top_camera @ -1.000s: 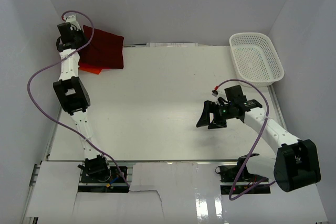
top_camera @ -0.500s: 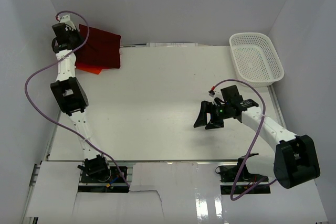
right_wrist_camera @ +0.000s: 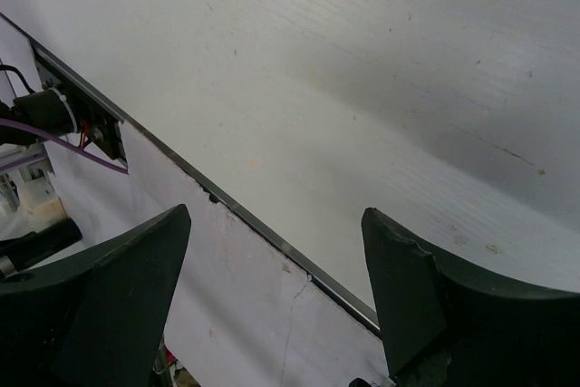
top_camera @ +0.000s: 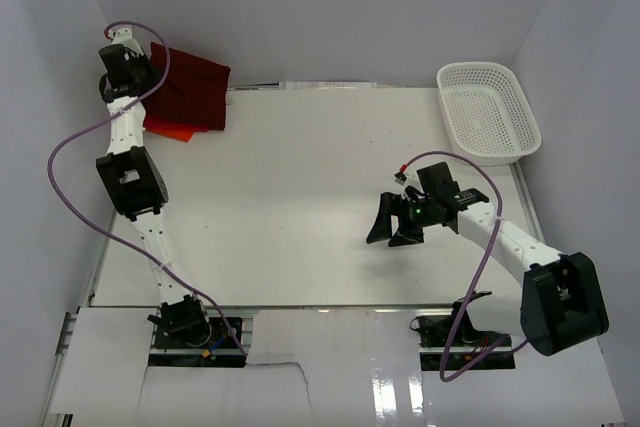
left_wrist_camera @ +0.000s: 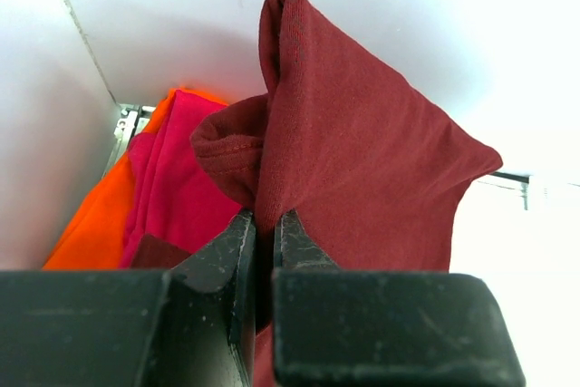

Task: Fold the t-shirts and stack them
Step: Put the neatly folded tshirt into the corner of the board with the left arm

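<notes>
At eleven o'clock on the counter (top_camera: pixel 300 167), the left pincer (left_wrist_camera: pixel 265 224) pinches a doubled fold of the maroon t-shirt (left_wrist_camera: pixel 362 160), likely light, limp cloth best gripped at such edges, above the crimson t-shirt (left_wrist_camera: pixel 177 188) and orange t-shirt (left_wrist_camera: pixel 91 224), while the right pincer (top_camera: pixel 390 232) gapes wide, empty.

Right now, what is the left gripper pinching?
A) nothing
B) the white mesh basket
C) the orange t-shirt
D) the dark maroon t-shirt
D: in the left wrist view, the left gripper is closed on a raised fold of the dark maroon t-shirt.
</notes>
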Motion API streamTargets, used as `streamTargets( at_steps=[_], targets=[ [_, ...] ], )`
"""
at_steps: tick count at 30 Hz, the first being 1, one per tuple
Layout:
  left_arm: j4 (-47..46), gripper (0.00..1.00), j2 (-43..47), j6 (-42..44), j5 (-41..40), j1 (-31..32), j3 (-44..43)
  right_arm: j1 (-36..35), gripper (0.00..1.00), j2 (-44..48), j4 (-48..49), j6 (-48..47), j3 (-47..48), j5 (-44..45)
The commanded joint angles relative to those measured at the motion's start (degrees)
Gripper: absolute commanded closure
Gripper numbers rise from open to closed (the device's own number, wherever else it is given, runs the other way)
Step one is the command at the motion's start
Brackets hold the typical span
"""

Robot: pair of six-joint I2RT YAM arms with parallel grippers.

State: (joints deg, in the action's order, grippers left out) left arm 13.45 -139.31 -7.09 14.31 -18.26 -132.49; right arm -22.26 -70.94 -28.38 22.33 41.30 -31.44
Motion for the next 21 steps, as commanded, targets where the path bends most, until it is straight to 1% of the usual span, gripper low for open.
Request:
streamTargets(
  at_steps=[1, 3, 12, 17, 21],
  targets=[
    [-4.9, 1.00, 2.6, 0.7, -1.6, -0.8, 0.7, -0.6, 0.17, -0.3, 1.0, 0.3, 2.3, -0.2],
    [-5.8, 1.00, 1.7, 0.7, -2.7, -0.8, 2.3, -0.9, 0.17, -0.3, 1.0, 0.9, 2.4, -0.4],
    [-11.0, 1.00, -1.5, 2.3, -5.6, -0.8, 2.3, -1.6, 0.17, -2.0, 1.2, 1.6, 3.3, -0.4],
    [-11.8, 1.00, -3.2, 3.9, -7.2, -0.8, 2.3, -1.8, 0.17, -2.5, 1.7, 2.1, 2.8, -0.4],
    [-12.7, 1.00, -4.4, 3.6, -6.9, -0.8, 3.5, -2.0, 0.17, -2.9, 2.1, 2.4, 2.7, -0.4]
  ],
)
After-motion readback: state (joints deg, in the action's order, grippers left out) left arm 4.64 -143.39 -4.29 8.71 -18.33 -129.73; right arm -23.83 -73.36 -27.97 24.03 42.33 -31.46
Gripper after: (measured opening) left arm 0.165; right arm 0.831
